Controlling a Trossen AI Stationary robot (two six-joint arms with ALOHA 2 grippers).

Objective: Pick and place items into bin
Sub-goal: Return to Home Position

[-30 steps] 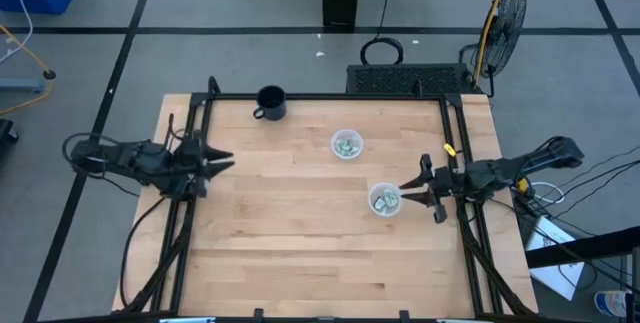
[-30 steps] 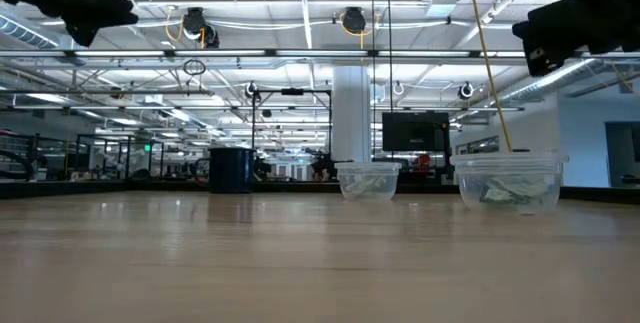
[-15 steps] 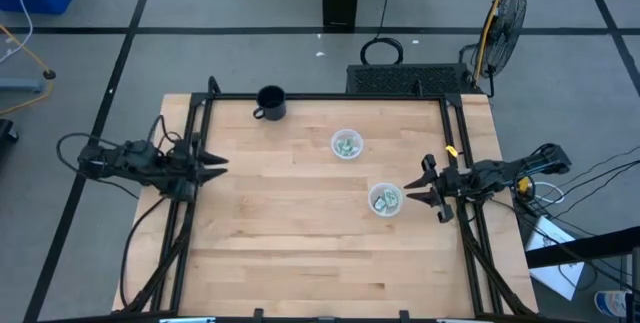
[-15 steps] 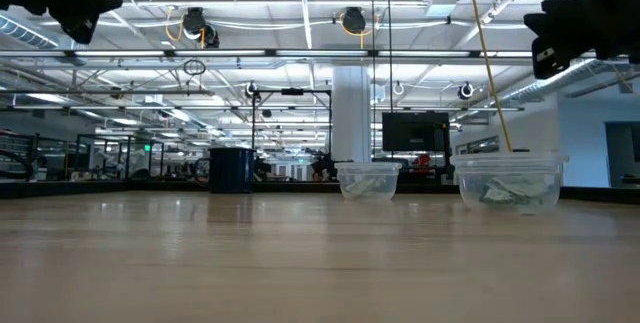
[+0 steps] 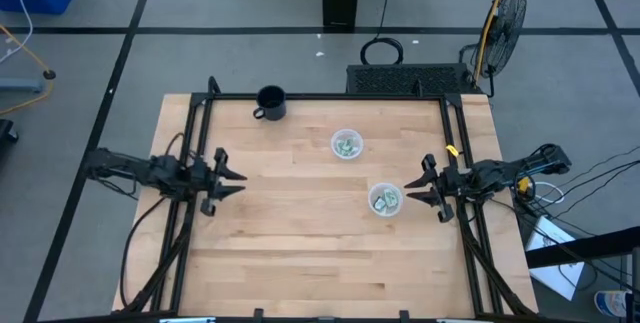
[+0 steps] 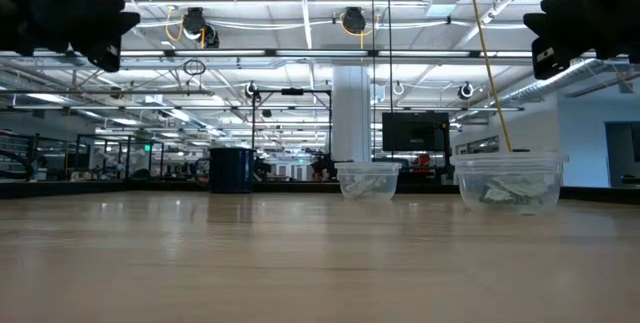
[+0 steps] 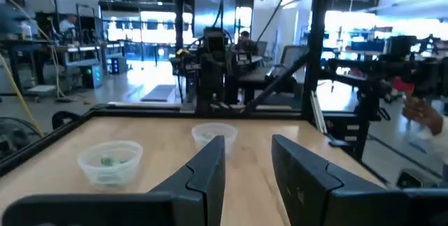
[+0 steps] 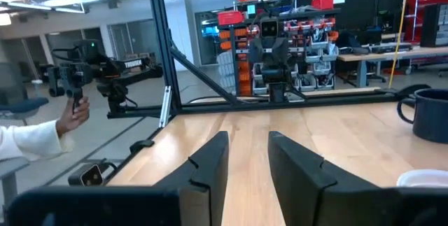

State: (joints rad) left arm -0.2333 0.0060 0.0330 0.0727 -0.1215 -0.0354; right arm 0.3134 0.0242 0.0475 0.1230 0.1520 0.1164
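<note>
Two clear plastic cups hold the small green-and-white packets: the farther cup (image 5: 346, 145) (image 6: 368, 180) (image 7: 110, 161) and the nearer cup (image 5: 385, 200) (image 6: 510, 180) (image 7: 213, 135), both standing on their bases on the table. My left gripper (image 5: 240, 180) (image 7: 248, 161) is open, raised over the table's left part, and points toward the cups. My right gripper (image 5: 407, 192) (image 8: 248, 159) is open too. It hovers just right of the nearer cup, above its height, and touches nothing.
A black mug (image 5: 270, 103) (image 6: 232, 170) (image 8: 428, 114) stands near the table's far edge. Black frame rails (image 5: 195, 153) run along the left and right sides. In the right wrist view, a person's hand (image 8: 70, 114) holds a device beyond the table's left side. Bare wood (image 5: 300, 233) lies between the arms.
My left gripper drew back a little toward the left edge, then came toward the table's right and slightly toward the near edge. In the high view its fingers now show apart, as they did before. My right gripper backed slightly toward the right edge.
</note>
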